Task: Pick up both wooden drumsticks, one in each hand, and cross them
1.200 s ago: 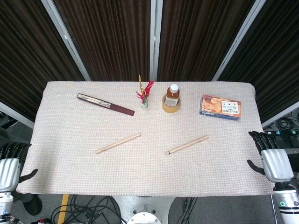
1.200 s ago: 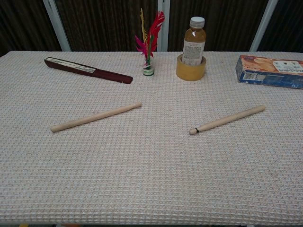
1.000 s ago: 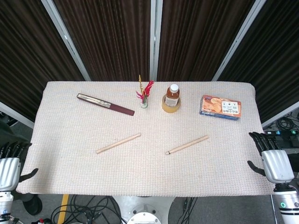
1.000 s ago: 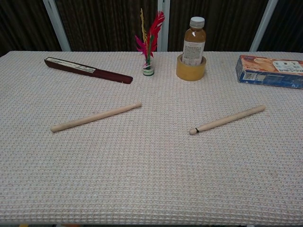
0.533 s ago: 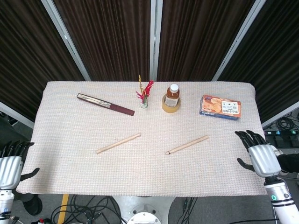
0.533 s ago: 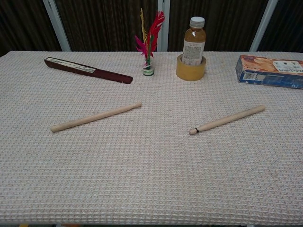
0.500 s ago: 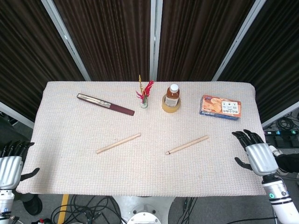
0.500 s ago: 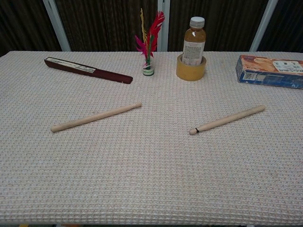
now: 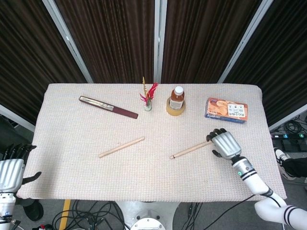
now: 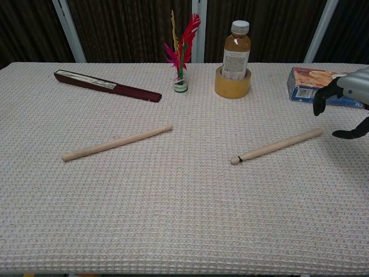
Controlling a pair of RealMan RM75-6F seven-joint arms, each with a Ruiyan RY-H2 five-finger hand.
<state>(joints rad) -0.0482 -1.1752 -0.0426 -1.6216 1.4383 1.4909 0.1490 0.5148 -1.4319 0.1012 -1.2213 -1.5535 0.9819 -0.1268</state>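
Note:
Two wooden drumsticks lie apart on the table. The left drumstick (image 9: 122, 147) (image 10: 116, 142) lies slanted at the middle left. To the right of centre lies the right drumstick (image 9: 192, 149) (image 10: 277, 145), its tip toward me. My right hand (image 9: 225, 143) (image 10: 346, 95) hovers open just above that stick's butt end, fingers spread, holding nothing. At the table's left front corner, off the cloth, my left hand (image 9: 10, 171) is open and empty; the chest view does not show it.
At the back stand a dark red folded fan (image 9: 108, 107) (image 10: 106, 85), a feathered shuttlecock (image 9: 148, 97) (image 10: 182, 55), a brown bottle (image 9: 177, 98) (image 10: 236, 51) inside a tape roll (image 10: 232, 83), and a blue-orange box (image 9: 227, 110) (image 10: 323, 85) just behind my right hand.
My right hand has swung in from the table's right edge to the butt end of the right drumstick. The left hand and both sticks have stayed where they were.

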